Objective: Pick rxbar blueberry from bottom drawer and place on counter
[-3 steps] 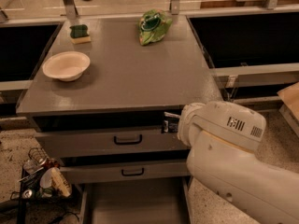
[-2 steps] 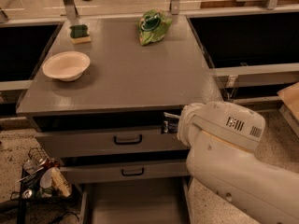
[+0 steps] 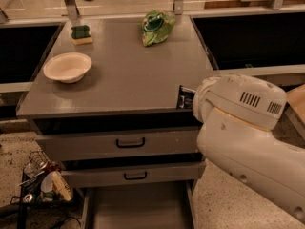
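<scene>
One rxbar blueberry [image 3: 183,98] against the tool [image 3: 189,95] — at counter [image 3: 128,70] edge.

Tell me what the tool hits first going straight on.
The tool points left at the front right corner of the counter; it would probably meet the counter first, though depth is unclear.

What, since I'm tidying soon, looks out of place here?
The bottom drawer stands open. The green chip bag lies crumpled at the counter's back. The gripper is at the counter's front right corner, mostly hidden behind the arm.
</scene>
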Tool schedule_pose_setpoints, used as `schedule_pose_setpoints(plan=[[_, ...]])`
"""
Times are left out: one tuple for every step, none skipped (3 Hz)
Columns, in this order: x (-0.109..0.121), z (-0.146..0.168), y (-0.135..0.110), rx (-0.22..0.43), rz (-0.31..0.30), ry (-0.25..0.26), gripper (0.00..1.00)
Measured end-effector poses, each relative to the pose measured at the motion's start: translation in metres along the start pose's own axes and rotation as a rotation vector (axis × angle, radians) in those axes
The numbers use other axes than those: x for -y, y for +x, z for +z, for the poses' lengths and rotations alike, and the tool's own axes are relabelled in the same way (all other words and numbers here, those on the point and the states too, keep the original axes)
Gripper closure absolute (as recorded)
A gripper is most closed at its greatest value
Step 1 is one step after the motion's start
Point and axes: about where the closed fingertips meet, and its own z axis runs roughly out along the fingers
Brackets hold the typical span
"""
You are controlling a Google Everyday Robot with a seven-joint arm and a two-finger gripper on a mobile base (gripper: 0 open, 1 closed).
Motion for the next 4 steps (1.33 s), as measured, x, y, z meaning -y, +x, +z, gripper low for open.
schedule_pose_setpoints(plan=[[0.000, 0.000, 0.000, 0.000, 0.000, 0.000, 1.00], [-0.002, 0.005, -0.001, 0.021, 0.012, -0.029, 1.00], [0.008, 0.032, -0.016, 0.100, 0.062, -0.120, 1.00], [0.010, 0.039, -0.030, 0.148, 0.046, -0.172, 1.00]])
